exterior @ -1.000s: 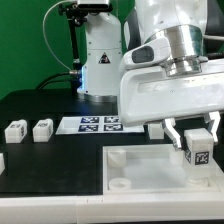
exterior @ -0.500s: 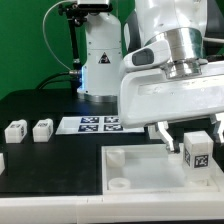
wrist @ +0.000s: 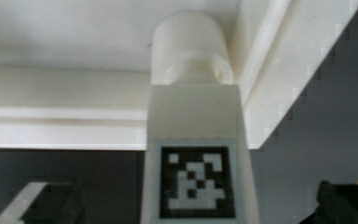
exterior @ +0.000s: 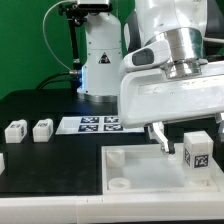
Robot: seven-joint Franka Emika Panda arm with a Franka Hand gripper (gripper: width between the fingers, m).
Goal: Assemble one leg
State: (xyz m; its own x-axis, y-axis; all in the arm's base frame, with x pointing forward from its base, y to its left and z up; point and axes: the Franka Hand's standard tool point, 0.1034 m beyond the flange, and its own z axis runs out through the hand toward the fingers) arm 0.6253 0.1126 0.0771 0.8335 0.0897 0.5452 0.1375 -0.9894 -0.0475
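Standing upright on the large white base [exterior: 135, 168], at its near corner on the exterior view's right, the leg [exterior: 197, 150] faces its marker tag forward. The claw [exterior: 190, 140] straddles it, fingers spread apart, clear of both sides.

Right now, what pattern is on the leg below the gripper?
A black-and-white square marker tag on the white leg; clearest in the wrist view.
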